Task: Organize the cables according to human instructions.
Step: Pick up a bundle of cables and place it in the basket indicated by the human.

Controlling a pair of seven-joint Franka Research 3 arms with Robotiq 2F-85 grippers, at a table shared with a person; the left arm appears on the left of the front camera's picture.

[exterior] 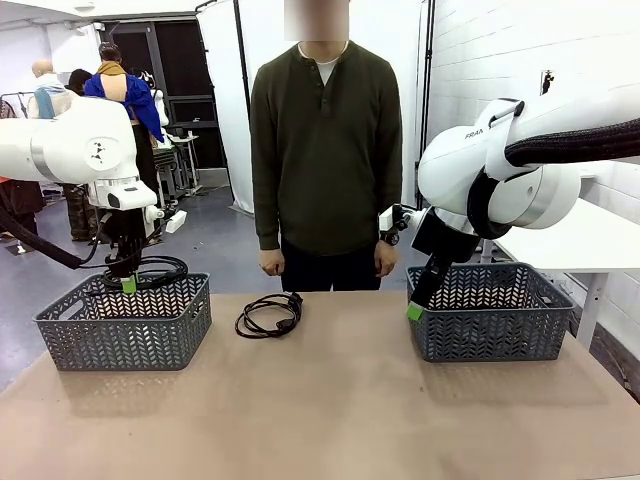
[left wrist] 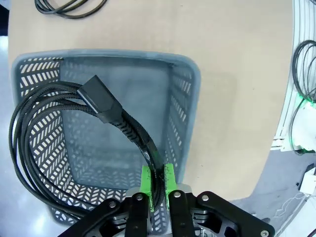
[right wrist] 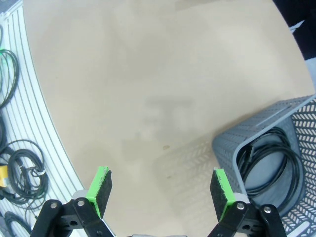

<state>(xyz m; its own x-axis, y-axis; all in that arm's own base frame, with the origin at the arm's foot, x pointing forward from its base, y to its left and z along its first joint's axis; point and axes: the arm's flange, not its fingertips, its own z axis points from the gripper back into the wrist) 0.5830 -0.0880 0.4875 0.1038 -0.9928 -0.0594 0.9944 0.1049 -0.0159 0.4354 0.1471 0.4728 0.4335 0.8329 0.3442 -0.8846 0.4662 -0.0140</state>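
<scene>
Tan tabletop is stretching between the robot and a person, who is standing at its far edge in a dark green top. Two grey baskets are sitting on it, well apart: the left basket and the right basket.

The left gripper is hanging over the left basket, its green pads pinching together on a coiled black cable. The loops and chunky plug are dangling over the basket's inside. A second cable is lying coiled on the tabletop between the baskets, toward the far edge and nearer the left basket.

The right gripper is hovering just beside the right basket's left wall, its fingers standing wide apart with nothing between them. A third cable is lying coiled on that basket's floor.
</scene>
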